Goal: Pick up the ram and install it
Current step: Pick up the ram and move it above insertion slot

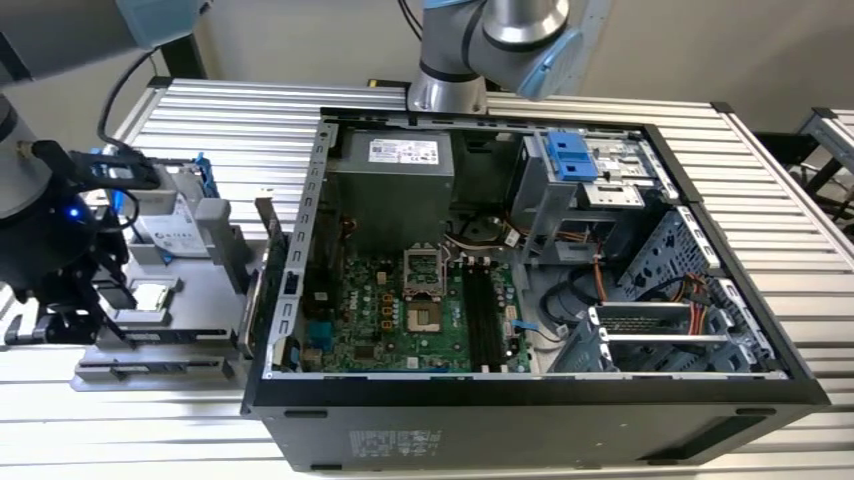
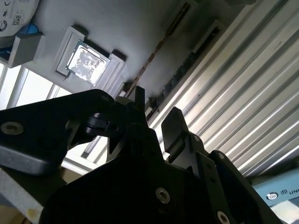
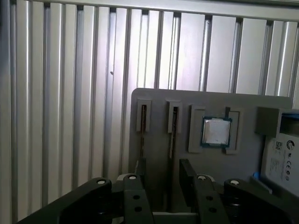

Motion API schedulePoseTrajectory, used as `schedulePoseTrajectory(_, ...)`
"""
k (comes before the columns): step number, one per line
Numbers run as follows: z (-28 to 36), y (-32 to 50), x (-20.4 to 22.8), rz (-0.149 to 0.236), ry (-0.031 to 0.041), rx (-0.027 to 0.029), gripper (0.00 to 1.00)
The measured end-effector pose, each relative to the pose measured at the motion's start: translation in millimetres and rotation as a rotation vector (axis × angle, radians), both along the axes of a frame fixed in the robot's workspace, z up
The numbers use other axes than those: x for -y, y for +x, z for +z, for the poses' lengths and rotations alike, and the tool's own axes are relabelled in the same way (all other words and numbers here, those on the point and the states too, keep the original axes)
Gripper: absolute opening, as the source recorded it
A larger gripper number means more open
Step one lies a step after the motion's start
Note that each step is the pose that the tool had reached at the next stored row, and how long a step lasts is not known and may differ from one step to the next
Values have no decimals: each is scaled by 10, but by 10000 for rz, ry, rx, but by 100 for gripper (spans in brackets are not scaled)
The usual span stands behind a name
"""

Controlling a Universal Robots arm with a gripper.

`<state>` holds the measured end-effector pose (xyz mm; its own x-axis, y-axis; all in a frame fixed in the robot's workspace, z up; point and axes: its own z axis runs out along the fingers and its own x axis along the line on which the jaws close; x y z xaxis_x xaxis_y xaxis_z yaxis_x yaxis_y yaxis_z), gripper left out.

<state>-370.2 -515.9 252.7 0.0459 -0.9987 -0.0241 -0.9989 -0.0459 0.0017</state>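
One ram (image 3: pixel 173 135) stands in a grey tray (image 3: pixel 210 100) slot, just beyond the released, empty end effector (image 3: pixel 162 170).

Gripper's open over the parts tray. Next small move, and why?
Probably ease straight down over the ram: it stands on edge in the grey tray, roughly in line with the gap between the open fingers of the gripper, which hangs above it holding nothing.
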Motion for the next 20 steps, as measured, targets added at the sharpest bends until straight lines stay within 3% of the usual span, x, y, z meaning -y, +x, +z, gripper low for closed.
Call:
schedulePoseTrajectory(6, -109, 0, 21, -113, -4, 1, 100)
schedulePoseTrajectory(15, -274, 0, 139, -145, -4, 1, 100)
schedulePoseTrajectory(20, -364, 0, 146, -169, -4, 1, 100)
